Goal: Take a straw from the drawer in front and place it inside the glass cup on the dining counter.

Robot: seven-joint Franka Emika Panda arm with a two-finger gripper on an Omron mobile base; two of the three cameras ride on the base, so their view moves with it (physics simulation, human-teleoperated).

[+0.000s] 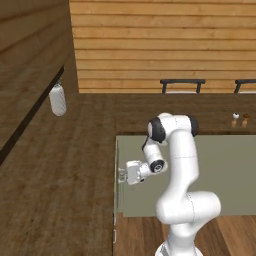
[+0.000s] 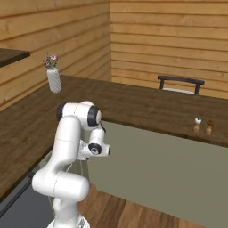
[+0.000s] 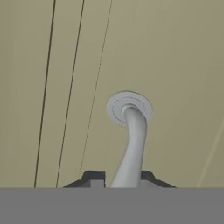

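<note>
The two-finger gripper [image 3: 117,180] is clamping the curved grey metal handle [image 3: 131,144] of the sage-green drawer [image 3: 175,65]. An off-axis pull is risking slippage off the smooth bar.

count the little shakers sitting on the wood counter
2: a white-topped shaker and a brown-topped shaker, side by side on the far right of the wood counter. None seem hidden.

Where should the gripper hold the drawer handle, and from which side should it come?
Hold the grey handle on its curved bar, just out from the round base plate, coming straight at the flat drawer front. The bar stands out from the panel, so the gripper fingers can close on both sides.
</note>
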